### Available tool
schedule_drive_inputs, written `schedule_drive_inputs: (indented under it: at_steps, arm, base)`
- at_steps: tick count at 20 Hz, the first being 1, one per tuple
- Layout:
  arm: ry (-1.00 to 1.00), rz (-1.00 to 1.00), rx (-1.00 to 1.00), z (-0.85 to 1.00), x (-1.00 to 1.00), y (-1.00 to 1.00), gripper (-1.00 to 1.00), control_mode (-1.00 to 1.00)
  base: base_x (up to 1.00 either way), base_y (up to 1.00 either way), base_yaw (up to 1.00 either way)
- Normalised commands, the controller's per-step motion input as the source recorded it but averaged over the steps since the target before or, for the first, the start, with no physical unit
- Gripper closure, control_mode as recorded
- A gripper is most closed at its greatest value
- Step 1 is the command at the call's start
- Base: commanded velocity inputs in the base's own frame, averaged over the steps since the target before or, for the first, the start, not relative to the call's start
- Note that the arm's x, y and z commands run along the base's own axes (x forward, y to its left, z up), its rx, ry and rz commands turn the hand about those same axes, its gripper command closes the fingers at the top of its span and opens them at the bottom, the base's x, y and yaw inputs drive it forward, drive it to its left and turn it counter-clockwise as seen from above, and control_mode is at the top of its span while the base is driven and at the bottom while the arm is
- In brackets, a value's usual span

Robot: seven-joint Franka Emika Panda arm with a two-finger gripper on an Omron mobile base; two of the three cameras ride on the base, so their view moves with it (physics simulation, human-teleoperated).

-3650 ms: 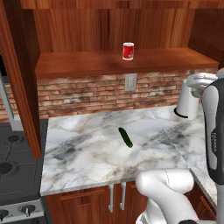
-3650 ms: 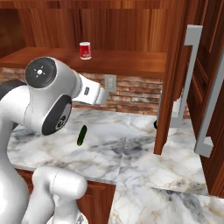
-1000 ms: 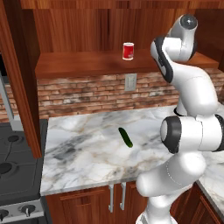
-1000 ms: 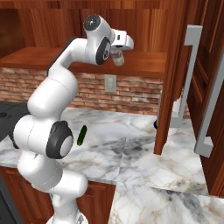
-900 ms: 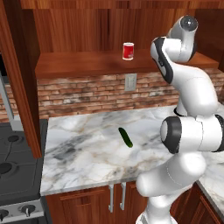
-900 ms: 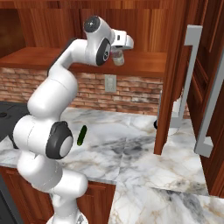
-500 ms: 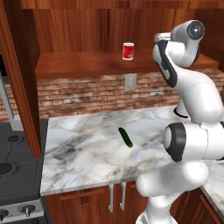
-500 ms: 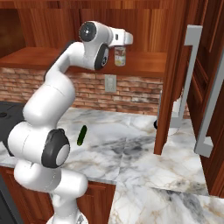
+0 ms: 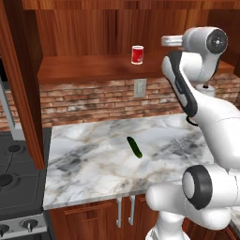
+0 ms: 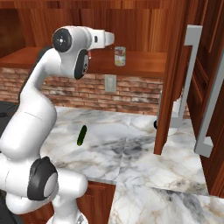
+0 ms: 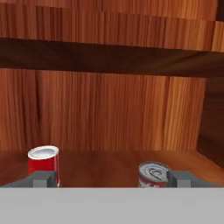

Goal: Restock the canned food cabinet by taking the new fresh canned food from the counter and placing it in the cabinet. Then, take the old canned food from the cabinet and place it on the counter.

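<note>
Reddish-brown wood makes up the cabinet (image 9: 93, 70), which spans the upper part of both base views. On its plank shelf the red can (image 9: 137, 55) stands upright at upper centre of the left base view. The cream-labelled can (image 10: 120, 56) stands upright on the same shelf, at upper centre of the right base view, just beyond the arm's white wrist. In the hand view the red can (image 11: 43, 164) sits at lower left and the cream-labelled can (image 11: 154, 174) at lower right, well apart. The claw (image 11: 111, 179) has its fingers (image 11: 43, 178) spread wide, gripping nothing. Below, the white marble counter (image 9: 93, 164) carries a small green cucumber (image 9: 134, 146) near its middle.
</note>
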Motion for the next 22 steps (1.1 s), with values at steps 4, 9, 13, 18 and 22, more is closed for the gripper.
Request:
schedule_drive_inputs:
  at_steps: [4,9,13,18,22]
  arm:
    - [0.28,0.13,0.0,0.03,-0.45,0.95,-1.0,-1.0]
    - [0.47,0.04,0.03,-0.18,-0.08,0.66,-1.0,-1.0]
    - [0.13,0.0,-0.01,-0.12,0.01,0.01,-1.0,-1.0]
    - [0.15,0.0,0.0,-0.77,0.26,0.0,-1.0,-1.0]
    - [0.04,-0.02,0.0,-0.57,0.7,0.05,-1.0,-1.0]
  base:
    - [0.0,0.0,0.0]
    - [0.0,0.0,0.0]
    - [0.0,0.0,0.0]
    - [0.0,0.0,0.0]
    - [0.0,0.0,0.0]
